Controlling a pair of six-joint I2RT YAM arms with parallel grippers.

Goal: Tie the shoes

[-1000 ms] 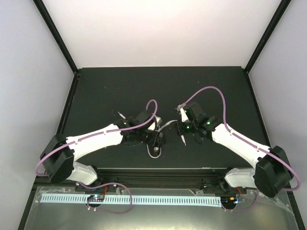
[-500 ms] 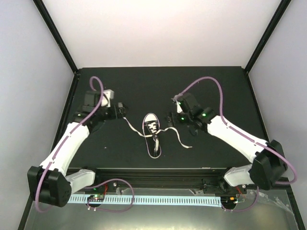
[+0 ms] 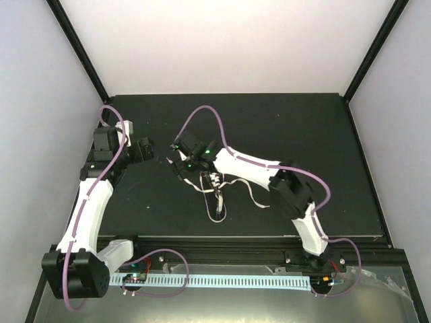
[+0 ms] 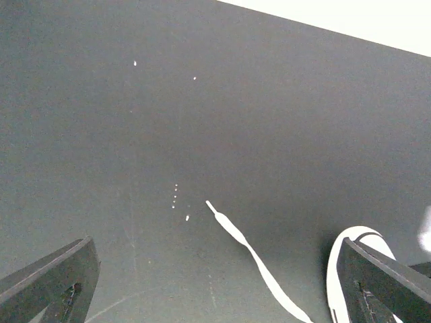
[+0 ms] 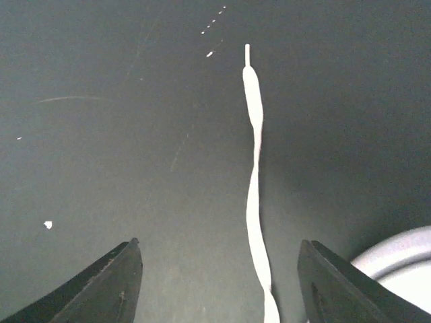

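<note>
The small black shoe (image 3: 217, 204) with white sole lies mid-table, its toe end under my right arm. One white lace (image 3: 186, 179) runs out to the upper left, another lace (image 3: 254, 195) trails right. My right gripper (image 3: 176, 162) reaches across the shoe and hovers open over the left lace (image 5: 254, 188), which lies on the mat between its fingers (image 5: 108, 286); the white toe cap (image 5: 404, 259) shows at lower right. My left gripper (image 3: 145, 149) stands wide open at the left, apart from the lace end (image 4: 246, 249) and the toe cap (image 4: 347, 266), holding nothing.
A black mat (image 3: 303, 134) covers the table, bounded by black frame posts and white walls. Purple cables loop off both arms. Small white specks (image 4: 175, 195) dot the mat near the lace tip.
My left arm has swung from the shoe out to the far left, open. My right arm has crossed over the shoe to the left lace, its jaws going from shut to open.
</note>
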